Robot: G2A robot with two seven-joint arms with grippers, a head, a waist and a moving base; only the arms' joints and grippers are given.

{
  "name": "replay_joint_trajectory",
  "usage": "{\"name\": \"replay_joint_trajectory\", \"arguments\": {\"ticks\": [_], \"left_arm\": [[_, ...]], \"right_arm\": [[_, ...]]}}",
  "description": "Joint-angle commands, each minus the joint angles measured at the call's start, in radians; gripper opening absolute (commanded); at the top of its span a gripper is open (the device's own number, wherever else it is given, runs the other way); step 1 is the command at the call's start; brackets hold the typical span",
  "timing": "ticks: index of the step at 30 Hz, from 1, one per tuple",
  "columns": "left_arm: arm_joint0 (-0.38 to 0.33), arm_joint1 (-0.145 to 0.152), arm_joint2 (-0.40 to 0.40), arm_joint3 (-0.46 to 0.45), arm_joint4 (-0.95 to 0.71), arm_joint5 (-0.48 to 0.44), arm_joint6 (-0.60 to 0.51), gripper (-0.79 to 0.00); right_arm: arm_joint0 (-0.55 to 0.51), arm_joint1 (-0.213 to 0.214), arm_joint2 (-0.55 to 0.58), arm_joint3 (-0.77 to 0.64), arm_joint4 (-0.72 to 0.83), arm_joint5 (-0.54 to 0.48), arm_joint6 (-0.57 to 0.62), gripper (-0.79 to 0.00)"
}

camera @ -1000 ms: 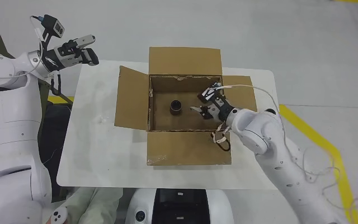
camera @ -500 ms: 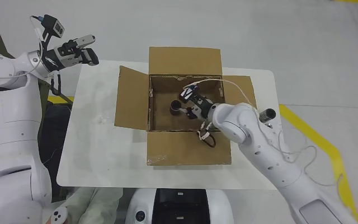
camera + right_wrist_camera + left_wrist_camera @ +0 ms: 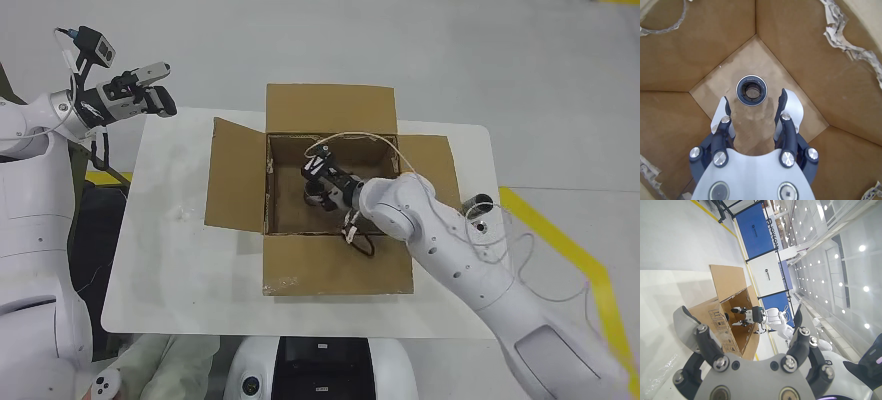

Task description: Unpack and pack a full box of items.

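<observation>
The hollow cylinder [image 3: 751,101] could be toppled if the spread fingers [image 3: 791,106] of the right gripper [image 3: 754,94] are lowered off-centre.

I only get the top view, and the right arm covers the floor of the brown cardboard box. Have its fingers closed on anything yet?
Observer: No. The right gripper has its fingers open. A dark hollow cylinder with a silver rim stands upright on the floor of the box, just beyond the fingertips, untouched.
Operator: And the left gripper, is it carrying something?
Observer: It is open, with nothing between its fingers.
</observation>
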Motion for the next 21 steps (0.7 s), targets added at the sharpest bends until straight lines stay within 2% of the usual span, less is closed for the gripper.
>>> {"name": "replay_joint_trajectory", "arguments": {"ticks": [1,21], "left_arm": [[0.000,0.000,0.000,0.000,0.000,0.000,0.000,0.000],[0.000,0.000,0.000,0.000,0.000,0.000,0.000,0.000]], "right_arm": [[0.012,-0.009,-0.009,0.023,0.004,0.002,-0.002,-0.219],[0.109,-0.105,-0.100,0.233,0.048,-0.013,-0.008,-0.129]]}}
